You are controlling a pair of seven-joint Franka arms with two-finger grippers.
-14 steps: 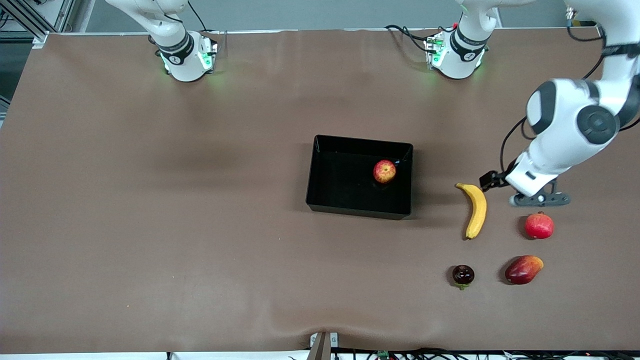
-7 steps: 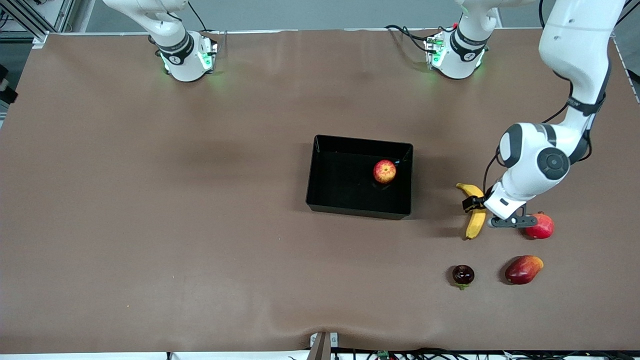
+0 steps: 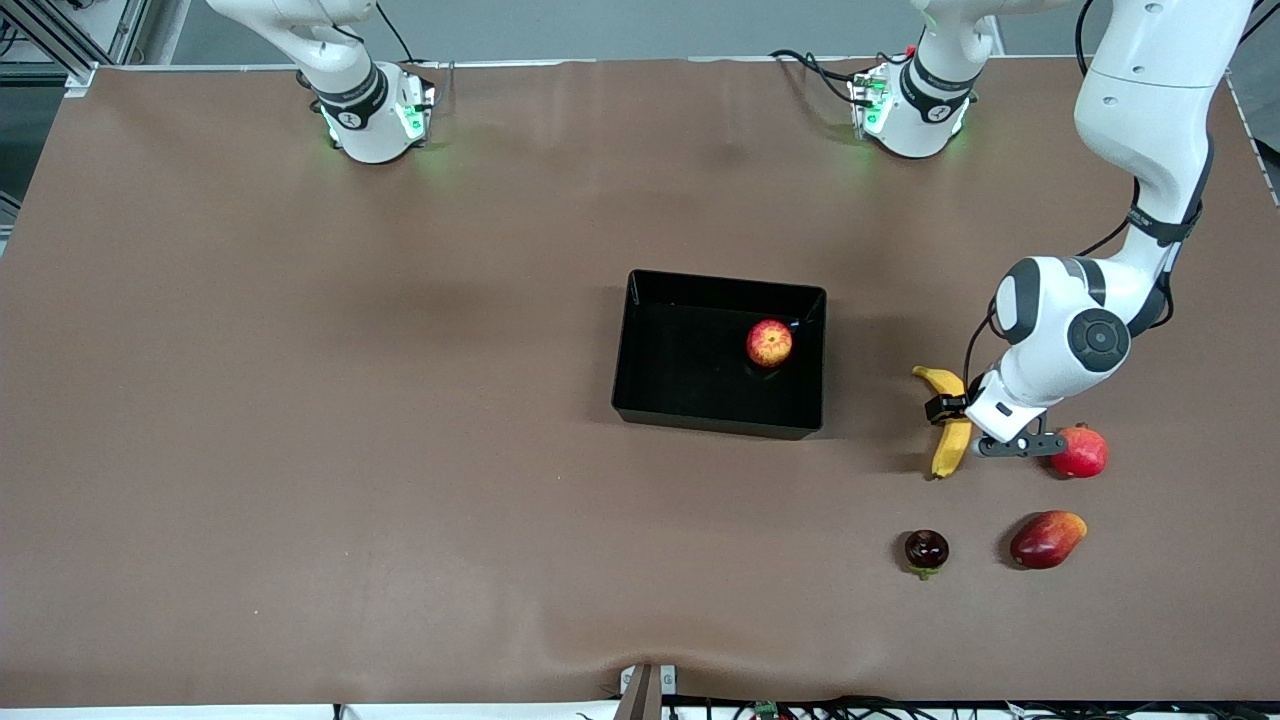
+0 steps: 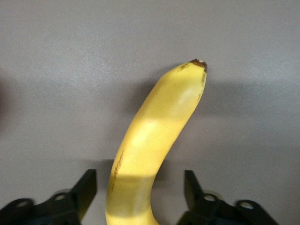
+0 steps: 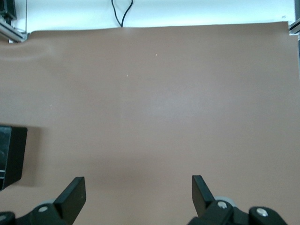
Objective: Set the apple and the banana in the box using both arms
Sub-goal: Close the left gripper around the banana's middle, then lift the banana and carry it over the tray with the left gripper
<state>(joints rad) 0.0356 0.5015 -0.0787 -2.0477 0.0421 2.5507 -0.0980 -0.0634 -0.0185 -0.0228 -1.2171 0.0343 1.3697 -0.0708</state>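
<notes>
— Since a second ago, what has shifted?
— Both arms: the left gripper (image 3: pixel 962 428) has come down from beside the pomegranate (image 3: pixel 1080 452) onto the middle of the banana (image 3: pixel 950 423). The apple (image 3: pixel 769 343) has kept its place inside the box (image 3: pixel 640 345), toward the left arm's end.

— And the jaws?
— Spread wide, one finger (image 4: pixel 83 193) on each side of the banana (image 4: pixel 149 149), neither pressing it. The banana lies flat on the desk (image 3: pixel 300 400), between box and pomegranate.

— What crowds the spot?
— The pomegranate sits just beside the gripper. A mango (image 3: pixel 1046 539) and a small dark fruit (image 3: pixel 926 551) lie nearer the camera, apart from it.

— The right arm?
— Still moving; its gripper (image 5: pixel 138 196) hangs open over bare desk.
</notes>
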